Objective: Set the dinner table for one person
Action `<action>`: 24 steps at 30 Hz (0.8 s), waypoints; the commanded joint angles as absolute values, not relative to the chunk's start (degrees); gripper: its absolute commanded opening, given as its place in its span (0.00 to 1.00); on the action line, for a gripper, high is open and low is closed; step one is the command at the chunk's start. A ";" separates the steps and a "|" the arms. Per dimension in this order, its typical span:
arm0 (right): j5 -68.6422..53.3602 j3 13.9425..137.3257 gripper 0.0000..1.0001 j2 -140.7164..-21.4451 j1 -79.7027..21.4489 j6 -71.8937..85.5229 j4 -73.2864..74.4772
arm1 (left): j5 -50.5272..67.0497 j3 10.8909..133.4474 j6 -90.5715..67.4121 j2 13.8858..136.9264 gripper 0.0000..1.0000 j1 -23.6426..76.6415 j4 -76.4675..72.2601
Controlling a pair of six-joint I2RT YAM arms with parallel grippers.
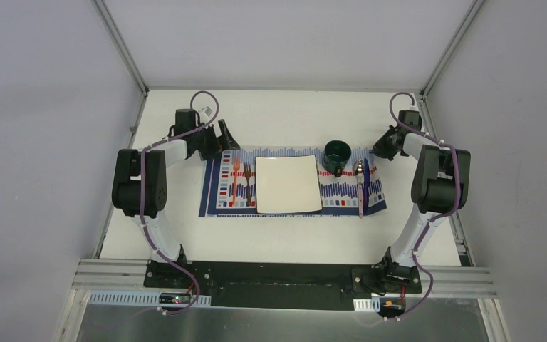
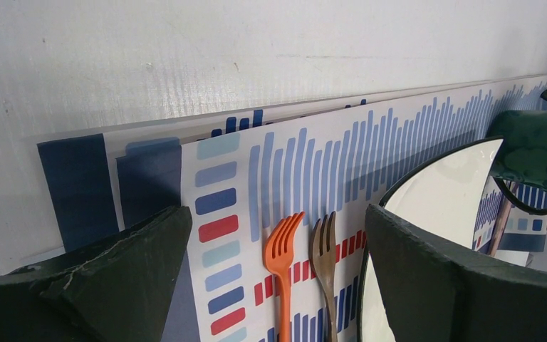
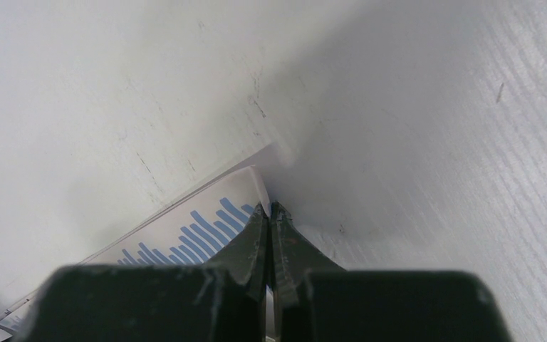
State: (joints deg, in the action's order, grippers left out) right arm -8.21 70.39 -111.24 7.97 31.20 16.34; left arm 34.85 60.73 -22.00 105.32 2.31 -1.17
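The white dinner table spans the enclosure beneath both arms, with a striped placemat and a square plate at its centre. The left gripper, fingers spread wide, stands over the placemat's far left corner. The right gripper, fingers pressed together, meets the far right corner.

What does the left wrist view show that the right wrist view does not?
Only the left wrist view shows the orange fork, the brown fork, the white plate, the dark green mug and the open left gripper. Only the right wrist view shows the shut right gripper, its tips at a corner of the placemat. Both show that striped placemat and the white dinner table.
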 commanded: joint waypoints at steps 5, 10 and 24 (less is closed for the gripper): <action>3.75 70.15 0.00 -111.53 10.72 29.08 17.40 | 33.80 62.51 -20.83 105.98 0.99 2.55 -0.44; 3.64 70.46 0.00 -111.73 10.72 28.92 17.96 | 33.92 62.19 -20.83 105.18 0.99 2.66 -0.44; 9.19 75.48 0.48 -98.62 2.38 24.14 21.78 | 33.84 58.06 -22.60 103.01 0.99 3.19 -4.42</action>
State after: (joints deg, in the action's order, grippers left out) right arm 6.39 69.41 -104.64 5.82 27.59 18.83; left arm 34.87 60.14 -22.20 105.14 2.33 -2.00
